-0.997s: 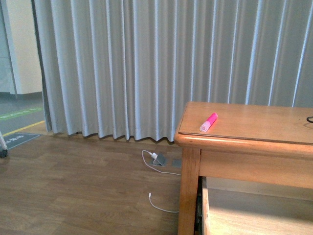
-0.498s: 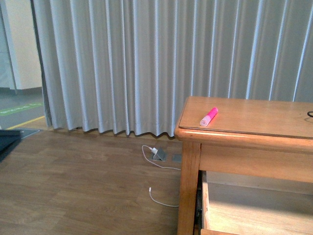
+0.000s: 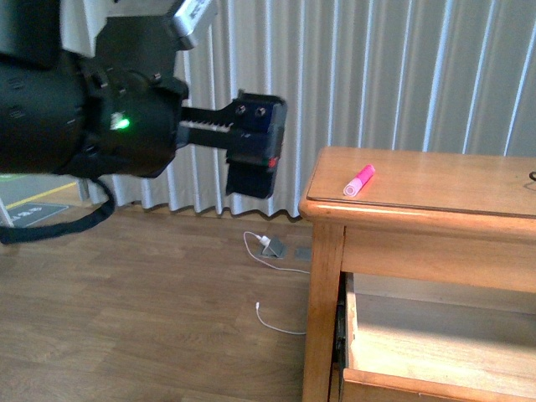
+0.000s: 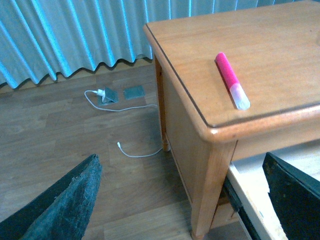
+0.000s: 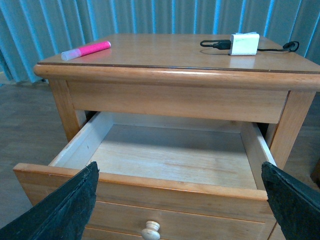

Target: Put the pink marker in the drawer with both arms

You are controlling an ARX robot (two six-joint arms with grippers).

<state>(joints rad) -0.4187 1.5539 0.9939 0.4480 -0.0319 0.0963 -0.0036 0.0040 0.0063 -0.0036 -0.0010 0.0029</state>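
In the front view the open drawer (image 3: 419, 381) is cut off at the frame edge, and our left arm (image 3: 84, 109) hides part of the curtain (image 3: 377, 75). The pink marker (image 3: 358, 180) lies on the tabletop (image 3: 452, 188) above one side of the drawer. A white charger (image 5: 244, 44) lies above the other side. The left fingers (image 4: 70, 200) and right fingers (image 5: 65, 205) are spread wide and empty. Half a second ago this arm was not in the front view.

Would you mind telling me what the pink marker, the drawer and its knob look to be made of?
Pink marker: likely plastic, smooth bright body, paler cap. Drawer: wood, visible grain, honey varnish outside, paler inside. Knob: pale, rounded; wood or metal, unclear.
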